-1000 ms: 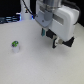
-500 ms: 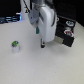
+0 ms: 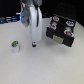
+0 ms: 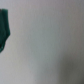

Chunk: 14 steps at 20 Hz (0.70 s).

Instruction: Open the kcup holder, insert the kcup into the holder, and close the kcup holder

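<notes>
Now gripper [image 3: 34, 44] hangs btwn kcup [image 3: 15, 47] & holder [image 3: 61, 31], touching neither; jaw gap unclear. Next: probably move to the green-topped kcup.

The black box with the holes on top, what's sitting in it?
In the kcup holder's pulled-out drawer, round pods with red-and-white lids sit in the slots. The drawer is open, so the pods inside it show.
</notes>
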Motion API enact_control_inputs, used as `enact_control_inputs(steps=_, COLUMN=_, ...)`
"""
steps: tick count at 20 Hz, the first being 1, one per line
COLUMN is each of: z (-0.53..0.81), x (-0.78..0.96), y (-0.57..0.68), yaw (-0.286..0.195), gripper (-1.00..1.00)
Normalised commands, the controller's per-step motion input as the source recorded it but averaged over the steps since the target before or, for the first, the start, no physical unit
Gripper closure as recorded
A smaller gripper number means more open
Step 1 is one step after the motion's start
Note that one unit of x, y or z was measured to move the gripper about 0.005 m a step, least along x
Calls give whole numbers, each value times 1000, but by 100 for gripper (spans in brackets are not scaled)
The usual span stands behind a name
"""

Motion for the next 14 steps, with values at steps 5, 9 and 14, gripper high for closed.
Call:
enact_control_inputs(steps=5, z=-65, x=-383, y=-551, yaw=-231, gripper=-100)
enact_control_inputs(steps=9, z=-166, x=-479, y=-541, yaw=-229, gripper=-100)
enact_control_inputs(steps=14, z=-358, x=-571, y=-545, yaw=-216, gripper=-100)
